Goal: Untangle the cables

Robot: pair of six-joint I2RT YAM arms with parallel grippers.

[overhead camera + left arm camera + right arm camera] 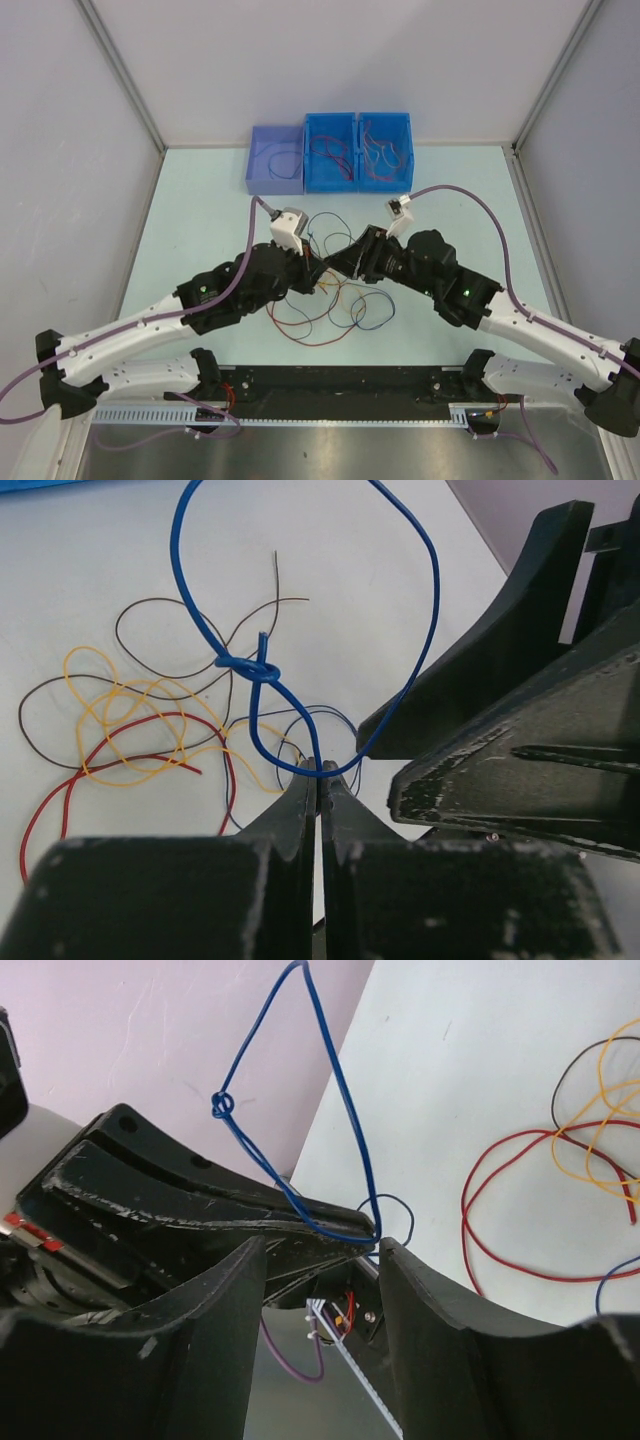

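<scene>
Cables (330, 305) in red, orange-yellow, dark and blue lie in a loose overlapping heap at the middle of the pale table (200, 200), beneath and just on the near side of the two arms, which meet tip to tip above them. At the far edge three bins stand in a row, one lilac (276, 160) and two blue (331, 150), each containing more wires. The left gripper (318, 780) is fully closed, pinching the blue cable (430, 600), which rises from its tips in a tall loop. The right gripper (320, 1255) stands with jaws apart, straddling the left fingertip and gripping nothing visible. A tight knot (258, 668) sits on the blue cable.
</scene>
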